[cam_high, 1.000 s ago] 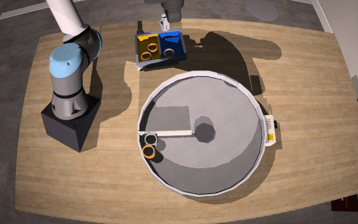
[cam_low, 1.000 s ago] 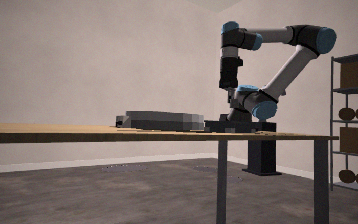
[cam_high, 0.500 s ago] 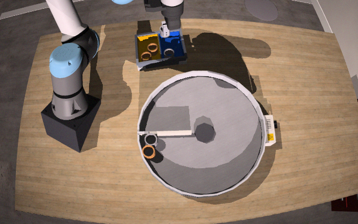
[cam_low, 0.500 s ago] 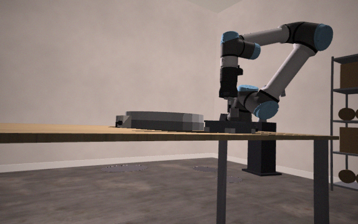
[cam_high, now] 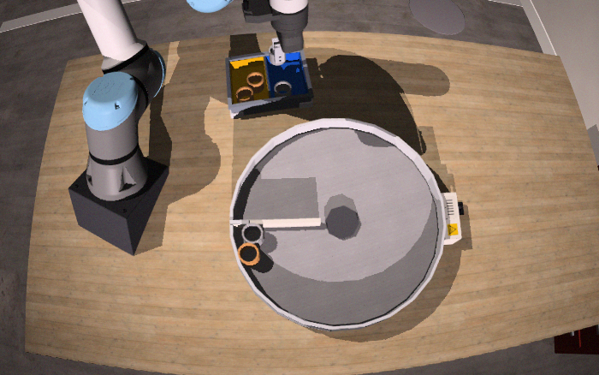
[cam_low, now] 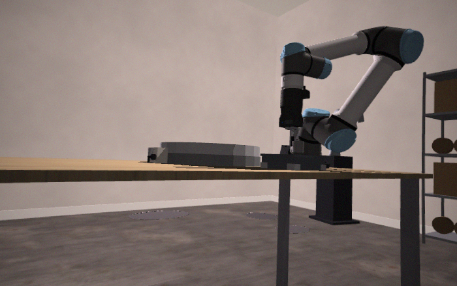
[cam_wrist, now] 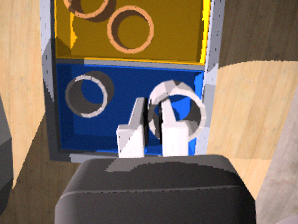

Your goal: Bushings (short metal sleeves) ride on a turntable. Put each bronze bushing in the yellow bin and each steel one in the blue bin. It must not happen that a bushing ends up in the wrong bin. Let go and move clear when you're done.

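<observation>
Jaws (cam_high: 277,51) (cam_low: 292,139) are clamped on the wall of a steel bushing (cam_high: 277,60) (cam_wrist: 171,88), one finger inside the ring and the other outside it, with the arm's wrist (cam_high: 291,21) (cam_low: 292,104) pointing down. The gripped sleeve is at the blue bin (cam_high: 294,92) (cam_wrist: 122,137), toward the side farther from the turntable (cam_high: 379,194) (cam_low: 202,155); whether it touches the bin's floor, I cannot tell. A second steel bushing (cam_high: 282,82) (cam_wrist: 104,100) sits in that same blue compartment, nearer the turntable and apart from the gripped one. The yellow bin (cam_high: 234,79) (cam_wrist: 175,50) adjoins the blue one across a grey divider (cam_high: 266,74) (cam_wrist: 125,63) and contains two bronze sleeves: one bronze bushing (cam_high: 255,86) (cam_wrist: 150,30) lies closer to the divider, and another bronze bushing (cam_high: 244,100) (cam_wrist: 90,16) lies nearer the turntable. Every sleeve visible in the bins matches its compartment's colour. Two more are on the turntable, by its rim on the side nearer the arm's base (cam_high: 99,221): a steel bushing (cam_high: 262,233) close to the white bar (cam_high: 291,222) that reaches in from the rim, and just beside it, farther from the bar, a bronze bushing (cam_high: 248,244). Both show their open ends upward. A pale control box (cam_high: 449,239) (cam_low: 160,155) stands at the turntable's opposite side, on the wooden table (cam_high: 507,176) (cam_low: 84,175).

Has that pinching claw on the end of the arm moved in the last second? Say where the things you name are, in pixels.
Yes. In the outside view, the gripper (cam_high: 277,58) (cam_low: 294,147) (cam_wrist: 153,111) has come down, closer to the table top (cam_high: 507,176) (cam_low: 100,166) (cam_wrist: 255,115) than a second ago.
</observation>
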You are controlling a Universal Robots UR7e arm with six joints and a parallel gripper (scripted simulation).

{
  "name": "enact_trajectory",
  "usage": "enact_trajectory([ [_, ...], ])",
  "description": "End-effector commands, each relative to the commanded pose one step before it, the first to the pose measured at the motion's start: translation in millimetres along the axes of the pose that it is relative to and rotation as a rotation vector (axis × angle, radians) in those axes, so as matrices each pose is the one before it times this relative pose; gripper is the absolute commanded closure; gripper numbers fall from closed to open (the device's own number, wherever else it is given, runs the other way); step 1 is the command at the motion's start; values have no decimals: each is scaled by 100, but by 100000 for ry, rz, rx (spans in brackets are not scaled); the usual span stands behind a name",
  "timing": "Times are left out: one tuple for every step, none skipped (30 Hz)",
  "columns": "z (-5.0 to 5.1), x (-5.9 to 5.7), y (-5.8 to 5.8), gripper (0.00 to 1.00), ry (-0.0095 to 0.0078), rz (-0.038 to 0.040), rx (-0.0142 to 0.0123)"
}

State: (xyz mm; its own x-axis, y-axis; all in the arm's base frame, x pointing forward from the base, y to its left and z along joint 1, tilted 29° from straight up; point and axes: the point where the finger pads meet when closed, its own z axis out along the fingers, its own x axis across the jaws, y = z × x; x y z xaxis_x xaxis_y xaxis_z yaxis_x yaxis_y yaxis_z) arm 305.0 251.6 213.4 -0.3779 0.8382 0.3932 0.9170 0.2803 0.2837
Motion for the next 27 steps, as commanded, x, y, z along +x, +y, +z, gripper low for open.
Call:
enact_trajectory([
  [323,-49,-43,100,-124,155,235],
  [0,0,0,100,0,0,0],
  [0,0,0,100,0,0,0],
  [0,0,0,100,0,0,0],
  [0,0,0,100,0,0,0],
  [0,0,0,100,0,0,0],
  [0,0,0,100,0,0,0],
  [0,0,0,100,0,0,0],
  [-102,42,150,100,-37,-187,-417],
  [145,-2,-2,100,4,21,46],
  [0,0,0,100,0,0,0],
  [0,0,0,100,0,0,0],
  [145,-2,-2,100,4,21,46],
  [145,-2,-2,100,4,21,46],
  [145,-2,-2,100,4,21,46],
  [0,0,0,100,0,0,0],
  [0,0,0,100,0,0,0],
  [0,0,0,100,0,0,0],
  [145,-2,-2,100,4,21,46],
  [145,-2,-2,100,4,21,46],
  [145,-2,-1,100,4,21,46],
  [145,-2,-1,100,4,21,46],
  [145,-2,-1,100,4,21,46],
  [0,0,0,100,0,0,0],
  [0,0,0,100,0,0,0],
  [0,0,0,100,0,0,0],
  [0,0,0,100,0,0,0],
])
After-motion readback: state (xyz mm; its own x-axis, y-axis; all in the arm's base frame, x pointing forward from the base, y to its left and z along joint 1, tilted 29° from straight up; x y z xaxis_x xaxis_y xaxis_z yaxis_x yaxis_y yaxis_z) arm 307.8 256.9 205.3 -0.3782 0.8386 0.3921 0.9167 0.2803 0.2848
